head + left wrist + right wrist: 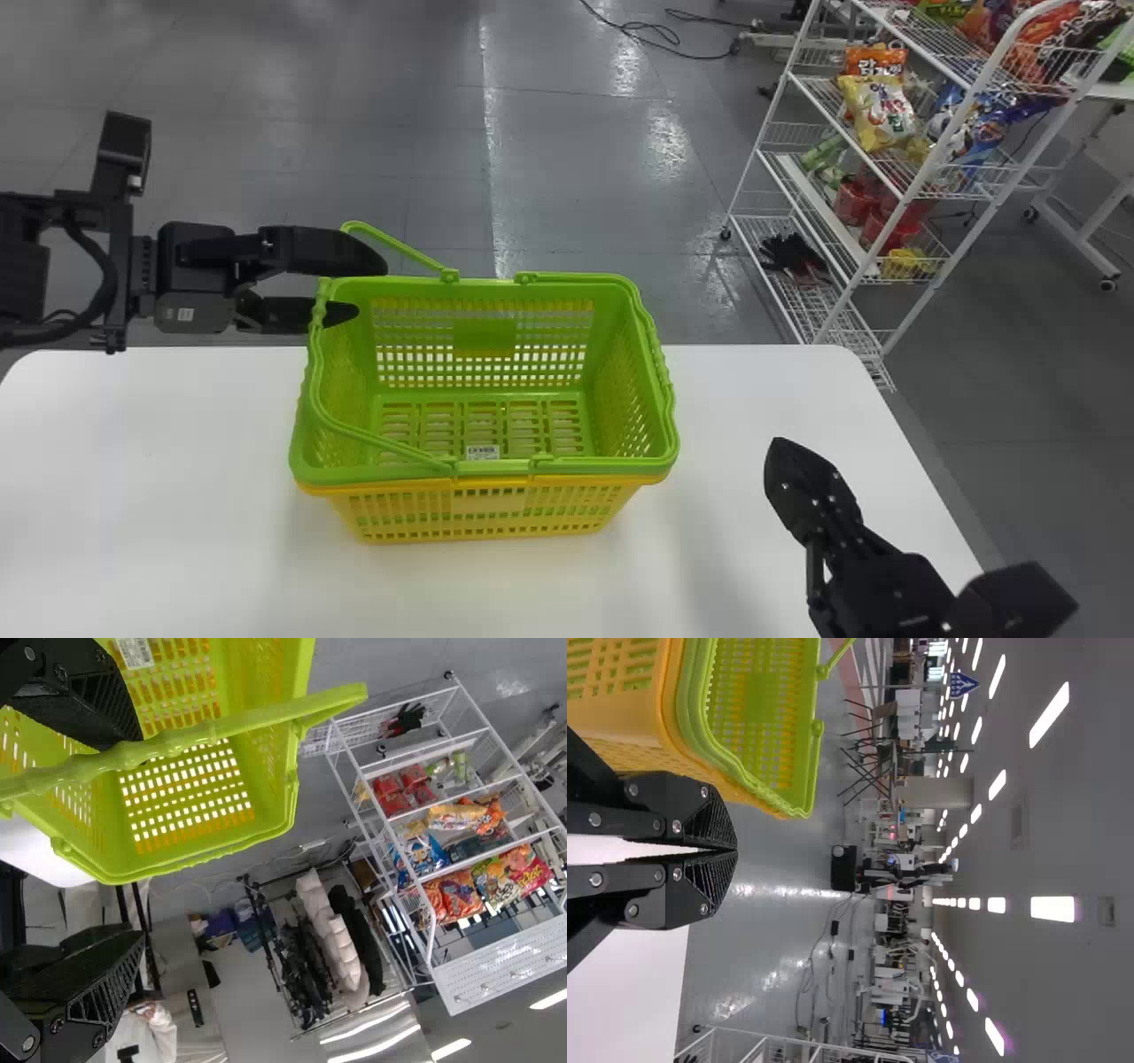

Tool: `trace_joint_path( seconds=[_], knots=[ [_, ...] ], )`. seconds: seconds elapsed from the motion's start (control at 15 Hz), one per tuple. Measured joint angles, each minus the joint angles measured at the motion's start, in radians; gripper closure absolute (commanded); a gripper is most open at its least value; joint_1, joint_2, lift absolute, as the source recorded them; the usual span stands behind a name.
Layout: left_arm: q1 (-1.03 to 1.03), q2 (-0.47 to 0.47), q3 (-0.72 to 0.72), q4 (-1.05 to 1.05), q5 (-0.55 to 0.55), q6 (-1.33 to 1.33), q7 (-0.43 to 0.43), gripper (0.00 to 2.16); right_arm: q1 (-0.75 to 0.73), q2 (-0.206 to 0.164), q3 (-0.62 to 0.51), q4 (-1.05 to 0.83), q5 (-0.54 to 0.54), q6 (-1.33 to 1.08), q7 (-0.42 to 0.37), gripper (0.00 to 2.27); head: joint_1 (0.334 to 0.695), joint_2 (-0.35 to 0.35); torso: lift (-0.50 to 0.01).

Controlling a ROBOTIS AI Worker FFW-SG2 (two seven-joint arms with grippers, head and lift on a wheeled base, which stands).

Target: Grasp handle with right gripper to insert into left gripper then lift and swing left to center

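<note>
Here's the green basket point(483, 335), nested in the yellow basket point(490, 503), the pair sitting upright on the white table point(151, 496) with their far edge near the table's far side. Its raised handle point(396, 247) slants out over the left end, while the other handle point(657, 354) lies along the right-hand rim. There's a white label point(483, 453) on the green floor inside.

Now to the left gripper point(372, 289), right at that left end: its black fingers are spread wide, clasping nothing. The raised handle passes just beside one fingertip (a snug spot, though whether they touch I cannot tell). The left arm comes in level from the left, beyond the table's far edge.

Over on the right, the right gripper point(780, 456) is well apart from both baskets, above the table's right part. It's clenched, and on nothing: the right wrist view has its two fingers pressed together at the tips, pointing past the baskets' side.

Farther out, a white wire rack point(811, 199) stands on the grey floor point(585, 168), with snack packets point(877, 111) on its shelves and dark gloves point(791, 254) lower down. The left wrist view adds a pale padded jacket point(330, 939), hanging among dark clothes.
</note>
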Motion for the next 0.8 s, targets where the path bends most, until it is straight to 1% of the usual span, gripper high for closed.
trace_joint_path(
  seconds=[0.13, 0.27, 0.53, 0.8],
  knots=[
    [-0.008, -0.003, -0.011, 0.002, 0.001, 0.002, 0.001, 0.12, -0.058, -0.013, 0.002, 0.008, 0.004, 0.096, 0.0, 1.98, 0.695, -0.187, -0.093],
    [-0.012, -0.009, -0.016, 0.002, 0.001, 0.002, 0.003, 0.12, -0.11, -0.019, 0.006, 0.028, 0.013, 0.152, 0.0, 1.98, 0.695, -0.19, -0.093],
    [-0.023, -0.026, -0.019, 0.002, 0.004, 0.008, 0.007, 0.12, -0.192, -0.039, 0.034, 0.06, 0.053, 0.222, 0.0, 1.98, 0.695, -0.188, -0.093],
    [-0.035, -0.039, -0.021, 0.002, 0.022, 0.021, 0.011, 0.12, -0.241, -0.048, 0.075, 0.094, 0.088, 0.253, -0.007, 1.98, 0.695, -0.18, -0.093]
  ],
)
